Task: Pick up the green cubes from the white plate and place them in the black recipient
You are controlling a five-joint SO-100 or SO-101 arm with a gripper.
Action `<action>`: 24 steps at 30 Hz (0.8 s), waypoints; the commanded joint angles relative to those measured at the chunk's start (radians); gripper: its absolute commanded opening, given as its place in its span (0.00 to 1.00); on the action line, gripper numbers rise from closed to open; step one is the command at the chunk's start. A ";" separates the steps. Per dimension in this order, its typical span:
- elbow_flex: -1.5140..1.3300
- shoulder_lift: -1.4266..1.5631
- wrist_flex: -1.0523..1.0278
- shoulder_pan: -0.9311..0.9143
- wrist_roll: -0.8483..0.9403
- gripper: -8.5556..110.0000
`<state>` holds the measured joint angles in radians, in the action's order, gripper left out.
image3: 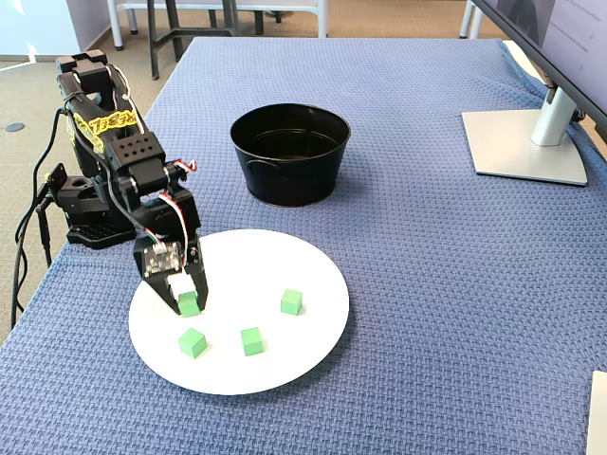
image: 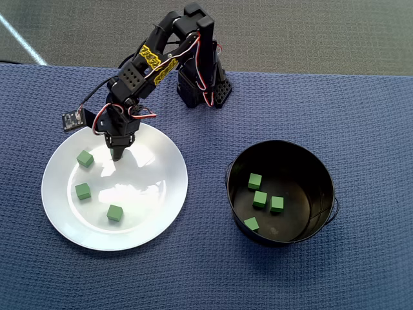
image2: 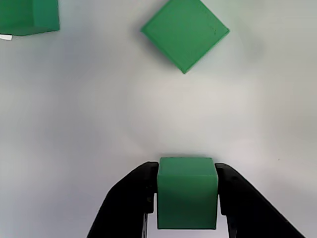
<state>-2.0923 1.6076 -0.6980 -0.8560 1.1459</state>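
Over the white plate [image: 161, 213], my gripper [image2: 187, 198] pinches one green cube [image2: 187, 191] squarely, jaws closed on its sides (three remain loose); I'd lift straight before swinging toward the black recipient [image: 284, 152].

Black plastic arm [image: 155, 61], yellow patterned stickers, red-and-white servo cables, perforated housing, black pointed end effector [image: 118, 154]

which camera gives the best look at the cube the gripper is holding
The wrist view: the held cube fills the lower centre, clamped between both black fingers. The fixed view shows it small at the gripper over the white plate. In the overhead view the arm hides it.
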 commanded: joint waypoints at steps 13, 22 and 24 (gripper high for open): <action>0.213 0.606 -0.472 0.324 -0.574 0.07; 0.400 0.727 -0.701 0.798 -1.000 0.07; 0.485 0.649 -0.730 0.904 -1.071 0.07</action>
<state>-1.7595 2.2887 -1.3790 -0.0936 0.1825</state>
